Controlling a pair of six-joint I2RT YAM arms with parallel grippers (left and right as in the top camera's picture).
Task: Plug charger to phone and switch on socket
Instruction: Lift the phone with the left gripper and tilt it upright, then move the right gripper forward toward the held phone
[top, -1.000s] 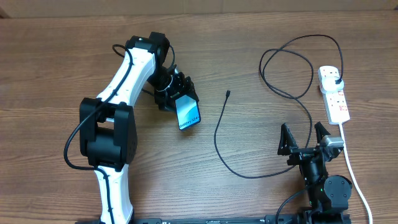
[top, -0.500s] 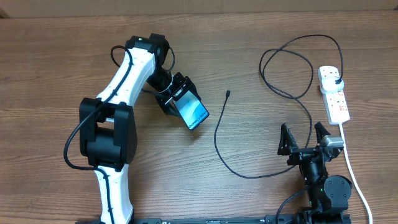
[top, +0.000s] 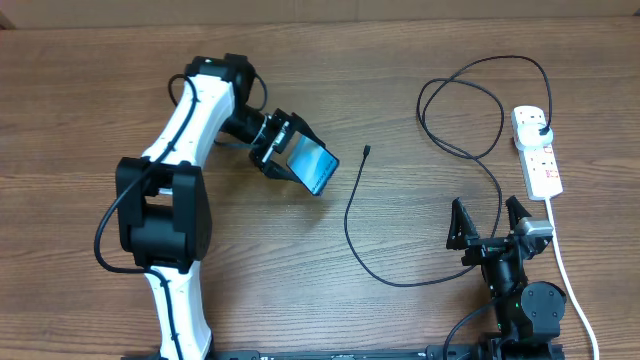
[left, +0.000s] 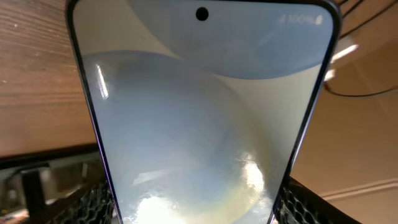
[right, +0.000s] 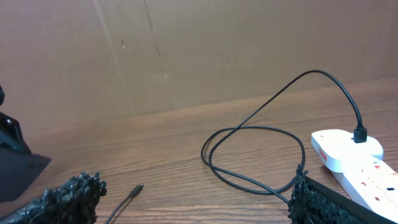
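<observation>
My left gripper (top: 283, 152) is shut on the phone (top: 317, 168), gripping one end; the free end points down-right. In the left wrist view the lit blue-white screen (left: 205, 112) fills the frame between my fingers. The charger cable tip (top: 367, 151) lies on the table right of the phone, apart from it, and also shows in the right wrist view (right: 135, 190). The cable (top: 352, 235) curves round to its black plug (top: 541, 129), seated in the white socket strip (top: 540, 160). My right gripper (top: 490, 226) is open and empty, near the table's front, left of the strip.
The cable makes loose loops (top: 462, 110) on the wooden table between the tip and the strip. The strip's thick white cord (top: 566, 270) runs toward the front edge beside my right arm. A brown cardboard wall (right: 186, 56) stands at the back.
My left gripper has turned the phone from pointing down to pointing down-right and carried it slightly up and right, nearer the cable tip. The right arm and cable have not moved.
</observation>
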